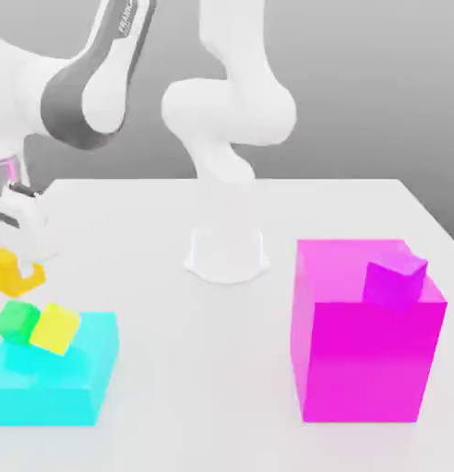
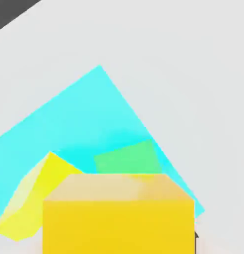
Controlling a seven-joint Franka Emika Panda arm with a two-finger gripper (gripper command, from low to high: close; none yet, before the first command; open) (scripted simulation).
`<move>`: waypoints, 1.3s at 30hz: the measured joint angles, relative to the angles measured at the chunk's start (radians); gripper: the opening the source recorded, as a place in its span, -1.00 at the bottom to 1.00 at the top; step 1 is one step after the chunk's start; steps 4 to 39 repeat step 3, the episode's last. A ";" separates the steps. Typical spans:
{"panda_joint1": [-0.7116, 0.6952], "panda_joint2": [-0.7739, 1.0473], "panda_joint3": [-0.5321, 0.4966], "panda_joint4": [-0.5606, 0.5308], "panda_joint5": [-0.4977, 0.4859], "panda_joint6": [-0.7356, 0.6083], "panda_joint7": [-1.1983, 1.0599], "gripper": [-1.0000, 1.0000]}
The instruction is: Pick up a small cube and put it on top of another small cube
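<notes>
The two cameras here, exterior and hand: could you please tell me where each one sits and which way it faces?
Exterior view: off the arm, looking across the white table at the robot's base and arm; the gripper holds the orange-yellow cube at the exterior view's left.
Hand view: on the hand, looking past the held cube onto the cyan block.
Shared: orange-yellow, green and lemon-yellow cubes, cyan block.

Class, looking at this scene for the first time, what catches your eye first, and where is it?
The big magenta block on the exterior view's right, a small purple cube on top. At the left, the claw holds an orange-yellow cube above a cyan block carrying green and lemon-yellow cubes.
</notes>
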 joint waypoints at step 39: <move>-0.006 0.030 -0.003 -0.006 0.016 0.035 -0.011 1.00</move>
